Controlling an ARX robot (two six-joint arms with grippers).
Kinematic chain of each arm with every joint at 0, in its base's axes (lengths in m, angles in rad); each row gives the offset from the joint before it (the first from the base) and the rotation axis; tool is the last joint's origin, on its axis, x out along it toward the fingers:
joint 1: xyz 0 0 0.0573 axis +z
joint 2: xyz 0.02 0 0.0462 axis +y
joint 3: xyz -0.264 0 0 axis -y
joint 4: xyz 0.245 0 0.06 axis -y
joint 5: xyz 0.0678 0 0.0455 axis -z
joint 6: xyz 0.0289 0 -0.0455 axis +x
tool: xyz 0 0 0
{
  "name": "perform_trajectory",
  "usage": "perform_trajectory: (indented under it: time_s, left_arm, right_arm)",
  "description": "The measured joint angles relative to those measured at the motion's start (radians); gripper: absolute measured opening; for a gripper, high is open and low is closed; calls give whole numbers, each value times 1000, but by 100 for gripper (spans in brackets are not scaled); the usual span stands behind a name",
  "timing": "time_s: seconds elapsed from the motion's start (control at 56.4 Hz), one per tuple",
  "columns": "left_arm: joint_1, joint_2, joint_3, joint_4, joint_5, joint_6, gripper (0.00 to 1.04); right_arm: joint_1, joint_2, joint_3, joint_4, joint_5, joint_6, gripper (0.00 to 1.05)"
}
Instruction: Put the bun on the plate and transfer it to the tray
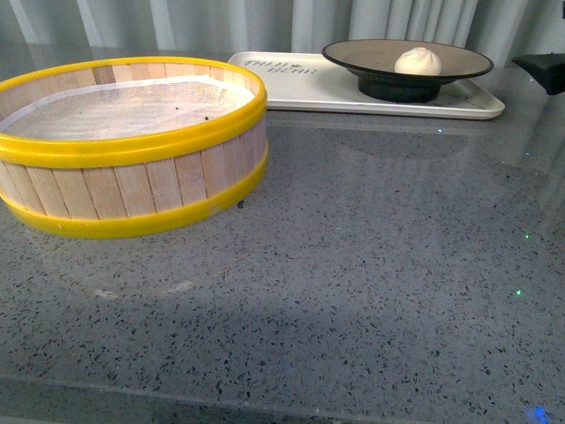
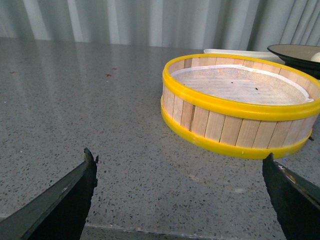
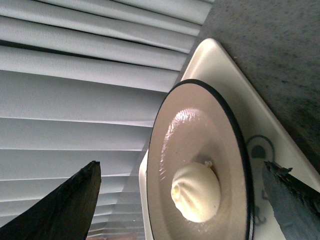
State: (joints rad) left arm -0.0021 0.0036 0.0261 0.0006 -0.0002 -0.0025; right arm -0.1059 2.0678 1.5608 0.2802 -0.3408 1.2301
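The cream-white bun (image 1: 418, 60) sits in the middle of the taupe plate (image 1: 371, 55) with its black rim. The plate stands on the right half of the cream-white tray (image 1: 300, 84) at the back of the counter. In the right wrist view the bun (image 3: 196, 192) lies in the plate (image 3: 190, 130) on the tray (image 3: 235, 85). My right gripper (image 3: 180, 162) is open and empty, with the bun between its fingers in view. My left gripper (image 2: 179, 154) is open and empty, low over the counter in front of the steamer basket.
A yellow-rimmed wooden steamer basket (image 1: 132, 150) with a white cloth liner stands at the left; it also shows in the left wrist view (image 2: 240, 115). The speckled grey counter (image 1: 371, 265) stretches to the front. Grey curtains hang behind the tray.
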Motion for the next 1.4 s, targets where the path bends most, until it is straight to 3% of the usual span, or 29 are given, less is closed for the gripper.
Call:
perform_trajectory:
  time_s: [0.089,0.248,0.319,0.39,0.479,0.586,0.621,0.657,0.71,0.763,0.816,0.887,0.976,1.082,1.402]
  left_arm:
    - [0,0,0,0,0,0,98]
    - [0,0,0,0,0,0,98]
    - [0,0,0,0,0,0,98]
    - [0,0,0,0,0,0,98]
    - [0,0,0,0,0,0,98]
    - [0,0,0,0,0,0,98]
    - [0,0,0,0,0,0,98]
    - [0,0,0,0,0,0,98]
    - [0,0,0,0,0,0,98]
    - [0,0,0,0,0,0,98]
    - [0,0,0,0,-1,0,98]
    - [0,0,0,0,0,0,98]
    - [0,0,0,0,1,0,98]
    - [0,0,0,0,-2,0,98]
    - [0,0,0,0,-1,0,98]
  right_arm:
    - [-17,-58,-74,14,31,-5,96]
    - [-89,-345,-398,32,255,-151,96]
    - [-111,-535,-557,58,432,-340,96]
    - [-116,-745,-726,134,590,-623,96]
    - [-114,-910,-875,222,690,-925,96]
    - [-92,-1050,-1009,275,751,-1175,96]
    - [-93,-1093,-1039,259,698,-1216,94]
    - [-96,-1188,-1093,158,490,-1226,85]
    - [-47,-1315,-1192,82,279,-1225,72]
    - [1,-1401,-1270,74,230,-1228,60]
    - [15,-1439,-1299,75,239,-1228,52]
    - [69,-1482,-1335,77,337,-1227,37]
    - [102,-1527,-1388,77,338,-1228,16]
    - [102,-1562,-1417,75,340,-1231,1]
    - [103,-1676,-1485,31,340,-1229,2]
